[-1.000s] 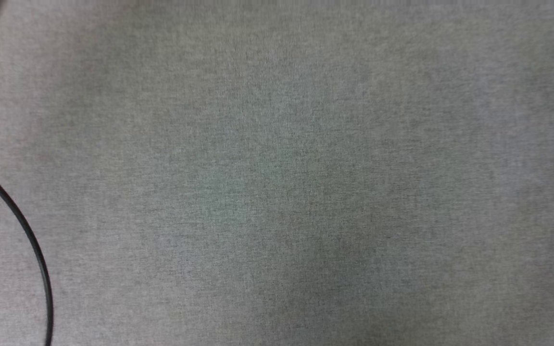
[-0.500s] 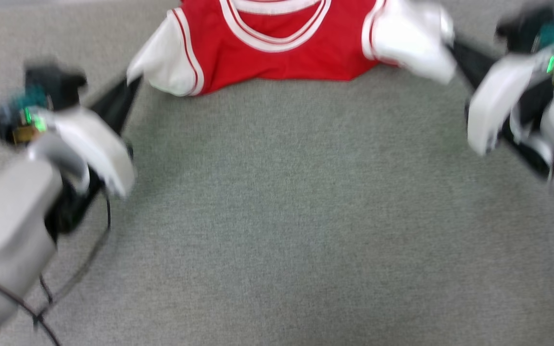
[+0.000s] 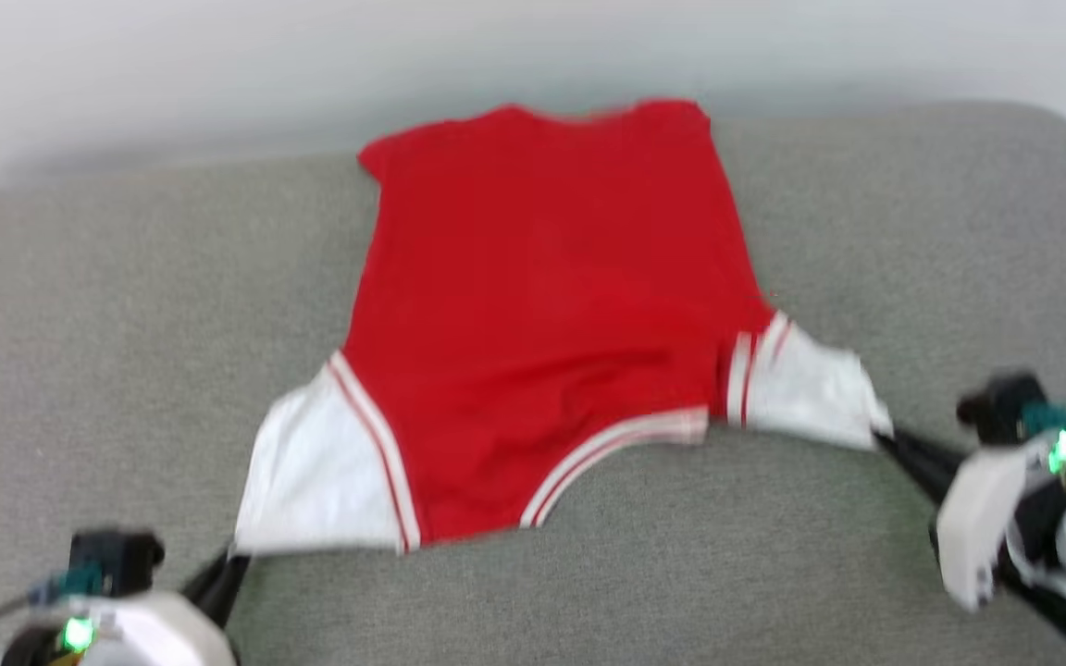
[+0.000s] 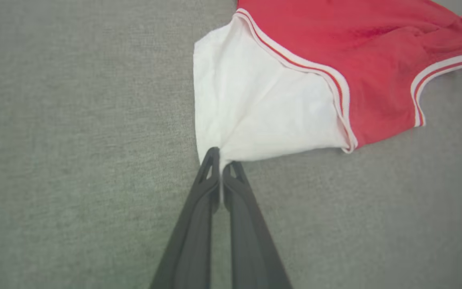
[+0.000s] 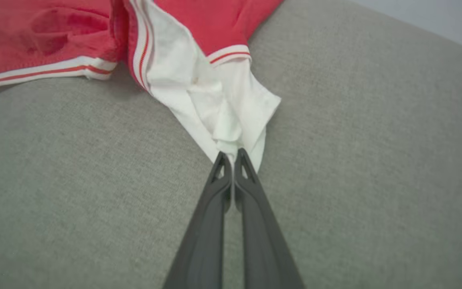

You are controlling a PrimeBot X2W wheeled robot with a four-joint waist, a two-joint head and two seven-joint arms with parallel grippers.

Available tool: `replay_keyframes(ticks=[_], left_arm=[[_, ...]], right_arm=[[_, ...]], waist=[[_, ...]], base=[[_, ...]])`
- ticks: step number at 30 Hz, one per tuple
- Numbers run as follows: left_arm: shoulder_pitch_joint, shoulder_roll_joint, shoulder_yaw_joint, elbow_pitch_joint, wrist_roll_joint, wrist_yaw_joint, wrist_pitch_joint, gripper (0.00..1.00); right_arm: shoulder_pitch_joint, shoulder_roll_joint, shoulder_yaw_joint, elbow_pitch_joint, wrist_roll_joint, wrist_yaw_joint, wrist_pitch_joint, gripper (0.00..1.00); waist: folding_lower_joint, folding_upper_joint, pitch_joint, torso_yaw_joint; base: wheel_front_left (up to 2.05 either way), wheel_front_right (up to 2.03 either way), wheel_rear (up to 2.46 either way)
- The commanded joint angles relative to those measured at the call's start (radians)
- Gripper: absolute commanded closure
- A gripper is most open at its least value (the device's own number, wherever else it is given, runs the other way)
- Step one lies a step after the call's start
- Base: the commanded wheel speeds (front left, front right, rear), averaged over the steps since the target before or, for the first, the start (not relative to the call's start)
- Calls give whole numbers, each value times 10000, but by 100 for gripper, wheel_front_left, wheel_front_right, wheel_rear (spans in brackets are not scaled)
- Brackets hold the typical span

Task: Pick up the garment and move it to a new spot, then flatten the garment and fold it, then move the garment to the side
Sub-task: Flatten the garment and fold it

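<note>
The red jersey-style T-shirt with white short sleeves (image 3: 542, 305) lies spread on the grey woven fabric surface (image 3: 80, 324). Its plain red side is up, its hem points toward the pale wall (image 3: 218, 65) at the far edge, and its striped collar end is nearest the robot. The side facing down is hidden.

The left gripper (image 4: 221, 158) is clamped on the corner of the left sleeve (image 4: 255, 108). In the left wrist view its two long dark fingers pinch together right at the cloth's edge, and creases fan out from the pinch. Across the way, the right gripper (image 5: 231, 154) is closed tight on the right sleeve (image 5: 215, 100), which is drawn into a narrow, bunched point.

The head view is soft with blur, so fine detail on the trim is hard to read. The left wrist housing is cut off by the bottom edge there, and the right arm by the right edge. In both wrist views the shirt's body runs off the top edge. Whether the pinched sleeve tips touch the surface or hang just above it — I cannot tell.
</note>
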Motion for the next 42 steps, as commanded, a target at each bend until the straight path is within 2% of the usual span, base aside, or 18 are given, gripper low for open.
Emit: replay_keyframes(ticks=[1, 11, 15, 18, 19, 20, 21, 29, 30, 34, 38, 42], left_arm=[[555, 81, 81, -127, -142, 150, -66, 100], [3507, 114, 1355, -1240, -406, 881, -143, 100], [4184, 220, 1663, -1480, -82, 1100, -142, 100], [4334, 162, 1835, -1698, 83, 1133, -137, 100], [4326, 122, 1852, -1794, 144, 1143, -137, 100], [4280, 84, 1884, -1867, 235, 1161, -137, 100], [4203, 52, 1924, -1937, 345, 1182, -138, 100], [3584, -244, 2357, -2598, 1187, 1418, -137, 100], [3584, -244, 2357, -2598, 1187, 1418, -137, 100], [3259, -479, 2805, -3009, 1665, 1584, -139, 100], [2897, -551, 3034, -3411, 2191, 1720, -137, 100], [2507, -669, 3134, -3782, 2622, 1774, -139, 100]], right_arm=[[517, -251, 14, -196, 62, -5, 22, 100], [3703, -1720, -733, -1659, 387, -6, 295, 100], [4606, -1914, -1102, -2053, 296, -6, 717, 100], [4815, -1732, -1598, -2282, 200, -6, 991, 100], [4843, -1642, -1813, -2346, 166, -5, 1058, 70], [4853, -1568, -2066, -2405, 176, -5, 1145, 32], [4792, -1508, -2327, -2502, 119, -5, 1166, 0], [3974, -1629, -4814, -3863, -796, -5, 1683, 0], [3974, -1629, -4814, -3863, -796, -5, 1683, 0], [3111, -1462, -6418, -4742, -1479, -5, 2198, 0], [1721, -826, -7421, -5298, -1900, -3, 3413, 0], [-267, -352, -7463, -4991, -2144, -5, 5219, 0]], waist=[[2, 0, -422, -46], [2, 0, -1049, 65], [2, 0, -1035, 105], [2, 0, -859, 98], [2, 0, -794, 103], [2, 0, -722, 104], [2, 0, -649, 105], [2, 0, 89, 326], [2, 0, 89, 326], [2, 0, 629, 543], [2, 0, 1302, 775], [2, 0, 2035, 1084]], base=[[0, 0, 0], [0, 0, 0], [0, 0, 0], [0, 0, 0], [0, 0, 0], [0, 0, 0], [0, 0, 0], [0, 0, 0], [0, 0, 0], [0, 0, 0], [0, 0, 0], [0, 0, 0]])
